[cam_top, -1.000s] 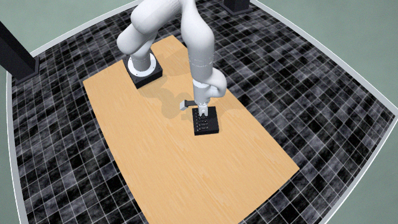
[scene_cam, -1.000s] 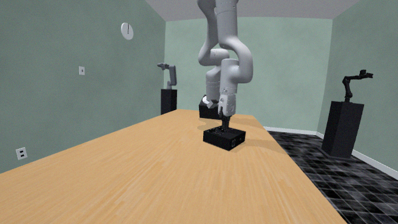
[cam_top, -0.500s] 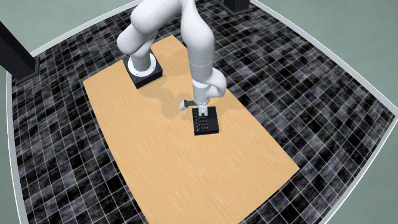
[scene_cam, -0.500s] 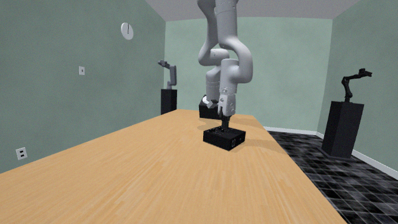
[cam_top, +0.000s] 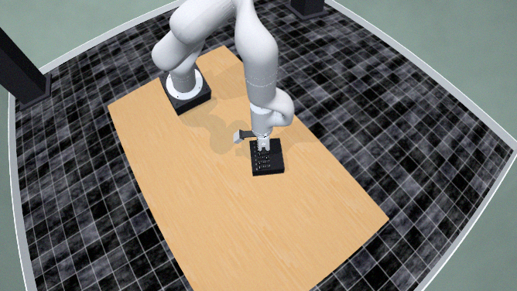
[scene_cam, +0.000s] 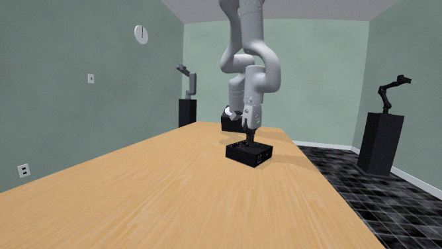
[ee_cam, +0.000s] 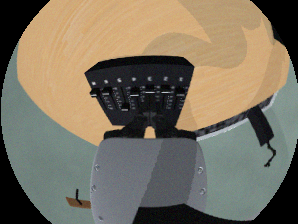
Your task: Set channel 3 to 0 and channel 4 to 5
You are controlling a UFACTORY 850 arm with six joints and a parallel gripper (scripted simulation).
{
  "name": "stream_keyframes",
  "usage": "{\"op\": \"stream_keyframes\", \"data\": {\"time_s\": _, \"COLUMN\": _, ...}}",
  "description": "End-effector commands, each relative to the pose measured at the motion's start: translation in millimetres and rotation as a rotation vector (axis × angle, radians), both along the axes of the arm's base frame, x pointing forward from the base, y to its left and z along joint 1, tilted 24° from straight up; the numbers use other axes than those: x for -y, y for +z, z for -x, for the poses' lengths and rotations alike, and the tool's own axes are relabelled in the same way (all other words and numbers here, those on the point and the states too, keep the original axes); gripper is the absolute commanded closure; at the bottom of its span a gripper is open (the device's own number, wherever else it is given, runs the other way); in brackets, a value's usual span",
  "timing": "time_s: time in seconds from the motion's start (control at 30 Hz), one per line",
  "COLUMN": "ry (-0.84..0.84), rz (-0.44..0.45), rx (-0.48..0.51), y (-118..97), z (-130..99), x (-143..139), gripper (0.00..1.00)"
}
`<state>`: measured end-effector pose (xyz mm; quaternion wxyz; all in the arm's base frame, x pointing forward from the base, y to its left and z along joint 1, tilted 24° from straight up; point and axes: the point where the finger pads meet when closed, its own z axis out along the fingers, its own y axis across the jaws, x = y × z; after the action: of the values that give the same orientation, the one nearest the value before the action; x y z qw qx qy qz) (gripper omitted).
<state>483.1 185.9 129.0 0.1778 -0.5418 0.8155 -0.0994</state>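
Note:
The lighting desk (cam_top: 277, 156) (scene_cam: 246, 155) (ee_cam: 141, 70) is a small black box standing flat on the wooden table (cam_top: 201, 201) (scene_cam: 165, 192). Several faders (ee_cam: 136, 96) run in a row across its top; their levels are too small to read. My gripper (cam_top: 262, 150) (scene_cam: 249, 142) (ee_cam: 150, 100) is shut, with the fingers pressed together and nothing held between them. Its tips point straight down onto the desk's top, at a fader slot near the middle of the row. In the wrist view the fingertips cover the near ends of the middle slots.
The arm's black base (cam_top: 186, 90) (scene_cam: 229, 123) stands on the table behind the desk. Two black pedestals with other arms (scene_cam: 380, 146) (scene_cam: 187, 110) stand on the floor, away from the table.

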Motion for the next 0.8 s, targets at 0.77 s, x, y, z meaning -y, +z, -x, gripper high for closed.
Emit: {"op": "stream_keyframes", "data": {"time_s": 0.77, "ry": 0.0, "rz": 0.0, "rx": 0.001, "y": 1.7, "z": -2.5, "x": -5.7, "gripper": 1.0}}
